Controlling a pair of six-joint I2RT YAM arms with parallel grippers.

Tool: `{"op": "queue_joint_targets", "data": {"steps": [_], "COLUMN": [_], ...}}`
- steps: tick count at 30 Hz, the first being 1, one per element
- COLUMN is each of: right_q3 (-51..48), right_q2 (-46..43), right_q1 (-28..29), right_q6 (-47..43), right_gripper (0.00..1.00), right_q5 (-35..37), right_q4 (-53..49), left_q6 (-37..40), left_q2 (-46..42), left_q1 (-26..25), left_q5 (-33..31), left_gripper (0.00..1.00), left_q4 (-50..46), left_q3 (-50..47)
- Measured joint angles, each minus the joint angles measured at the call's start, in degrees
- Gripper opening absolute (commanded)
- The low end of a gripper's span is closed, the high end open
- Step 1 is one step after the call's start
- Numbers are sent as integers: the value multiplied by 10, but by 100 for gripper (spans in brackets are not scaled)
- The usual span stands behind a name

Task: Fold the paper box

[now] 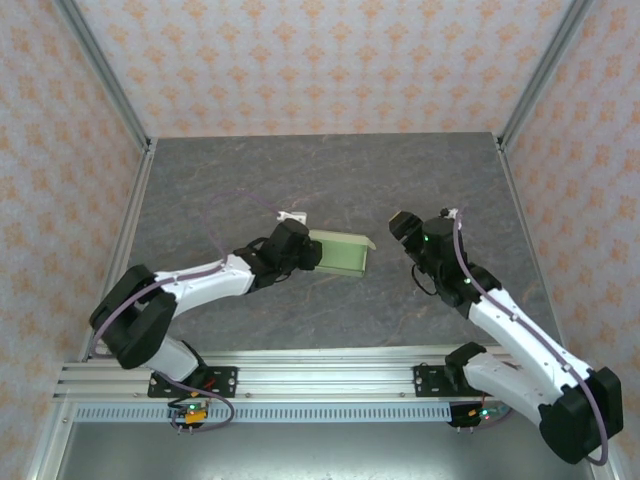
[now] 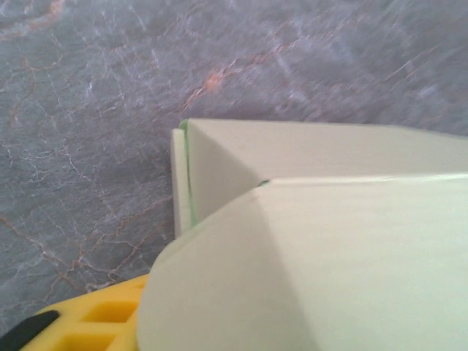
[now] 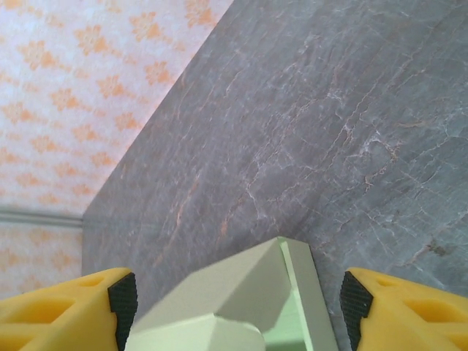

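Two tools, one paper box. Right tool [image 3: 238, 301] gaping wide, both yellow fingers [image 3: 73, 311] standing clear of card, gripping nothing; sitting just right of paper box [image 1: 340, 254], apart from it. Left tool [image 1: 303, 250] meeting box's left end; how far open, and whether holding, impossible to judge. Left wrist view giving single yellow finger [image 2: 99, 325] peeking from under card, rest hidden. Box lying near middle of tabletop [image 1: 400, 170]. Box's right part running off left wrist frame, blurred close up.
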Motion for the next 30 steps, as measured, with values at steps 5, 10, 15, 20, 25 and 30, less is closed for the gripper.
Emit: {"op": "queue_joint_targets", "data": {"steps": [5,10,15,20,25,30], "right_q3": [45,108,135,187,208,200], "right_q2": [77,163,222,290,338,367], "right_q1": [-9,-15,-14,-14,0,26], "right_q6": [38,43,42,-2,-60,-103], "right_gripper": [76,77,74,70,69,69], "right_q5": [9,2,-27,-56,-62,-63], "right_q4": [-13,-35,-41,-82,-107,-117], "left_q6": [-17,-37,-52,-49,-30,-19], "left_q2": [-58,-116,-149,-118,-29,48], "left_q1": [0,0,5,36,48,48], "left_q5": [5,-12,-55,-85,-90,-74], "left_gripper": [59,76,89,88,86,81], "left_q4": [-42,-96,-148,-177,-172,-154], "left_q3": [10,17,60,127,148,131]}}
